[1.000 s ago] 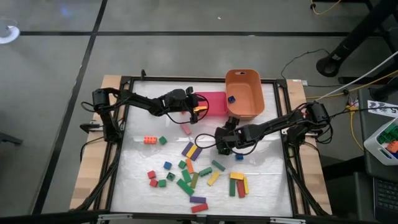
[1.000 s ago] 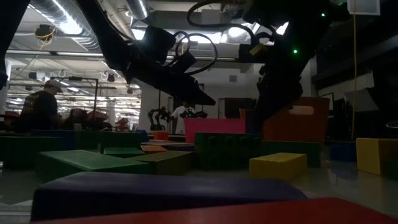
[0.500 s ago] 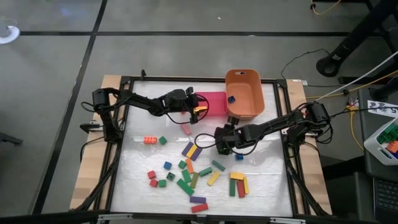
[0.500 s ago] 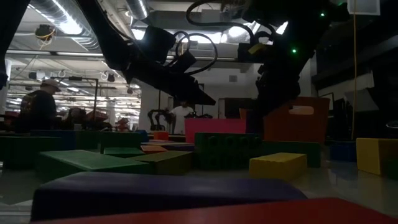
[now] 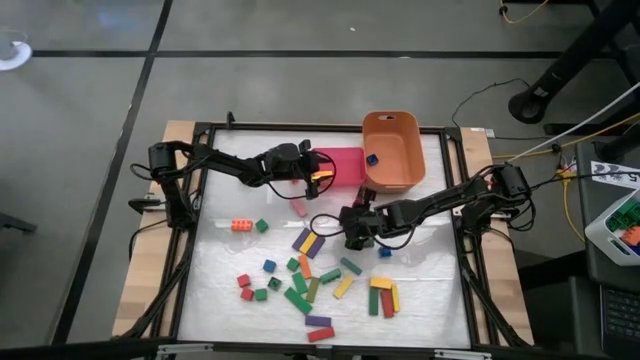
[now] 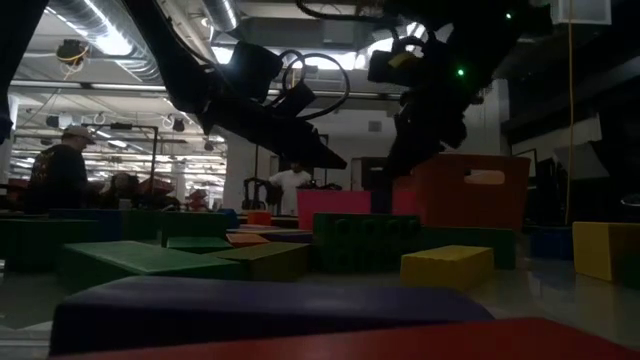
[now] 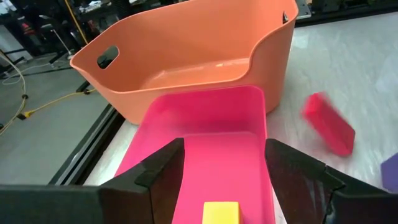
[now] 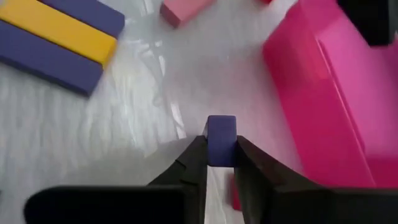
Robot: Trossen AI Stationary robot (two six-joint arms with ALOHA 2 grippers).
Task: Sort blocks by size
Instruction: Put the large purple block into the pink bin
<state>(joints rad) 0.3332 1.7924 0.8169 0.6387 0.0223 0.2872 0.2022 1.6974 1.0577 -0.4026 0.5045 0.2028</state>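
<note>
Many coloured blocks (image 5: 310, 285) lie loose on the near half of the white table. My right gripper (image 5: 350, 232) is at the table's middle, next to a purple and a yellow bar (image 8: 56, 37), and is shut on a small purple block (image 8: 221, 132). My left gripper (image 5: 322, 178) hangs open over the pink tray (image 5: 345, 165). A yellow block (image 7: 221, 211) shows between its fingers without touching them. The orange tub (image 5: 392, 150) stands to the right of the tray, with a blue cube (image 5: 371, 158) in it. My right gripper pinches the small purple block by two opposite sides (image 8: 221, 127) between its two fingers (image 8: 194, 163). The fingers come from above, slanting down. The block sits upright in the hold, lifted clear of the table.
A pink block (image 5: 299, 207) lies on the table near the tray's front left corner. Another blue cube (image 5: 384, 252) sits just right of my right gripper. Two small cubes (image 5: 250, 225) lie at the left. The table's black frame (image 5: 190, 230) rims the work area.
My right gripper has shut on the small purple block. It has then risen a little with the block and shifted toward the table's left edge.
</note>
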